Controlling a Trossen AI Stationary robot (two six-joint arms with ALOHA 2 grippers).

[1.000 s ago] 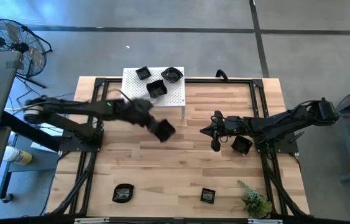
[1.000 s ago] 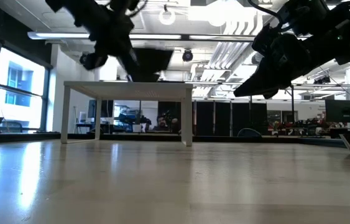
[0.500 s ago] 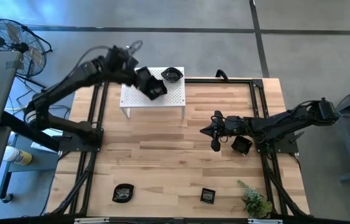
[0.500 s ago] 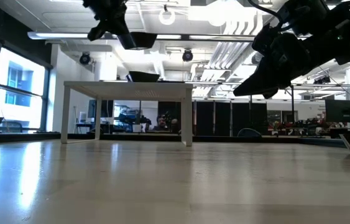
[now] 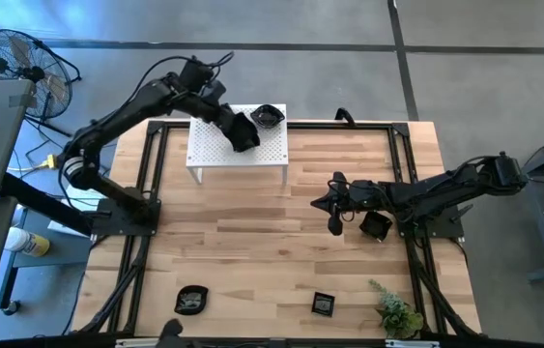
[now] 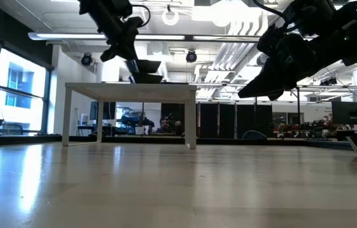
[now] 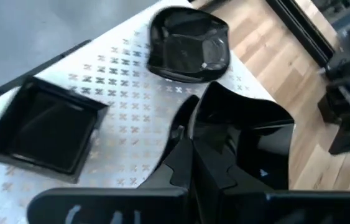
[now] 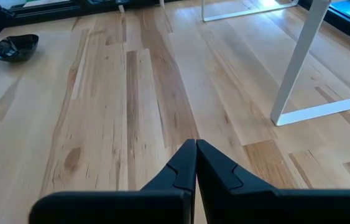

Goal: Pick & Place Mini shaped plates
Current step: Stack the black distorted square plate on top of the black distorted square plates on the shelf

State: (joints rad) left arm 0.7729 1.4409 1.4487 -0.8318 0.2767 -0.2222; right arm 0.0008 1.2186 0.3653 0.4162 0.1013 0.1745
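Left gripper [image 5: 236, 129] pinches a square plate [image 7: 249, 134] over the white platform [image 5: 272, 150].
Three plates there, apparently; right gripper [image 5: 334, 227] shut, empty.

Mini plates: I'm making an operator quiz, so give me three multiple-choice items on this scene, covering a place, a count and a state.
1. Where is the left gripper?
A over the white perforated platform
B over bare wood
C off the table
2. Besides the held plate, how many mini plates lie on the platform?
A none
B three
C five
3. The right gripper has its jaws:
A shut, empty
B shut on a plate
C wide open

Key:
A, the high view shows it there.
B, the left wrist view shows a square plate, a scalloped plate and one under the held plate.
A, the right wrist view shows them together with nothing between.
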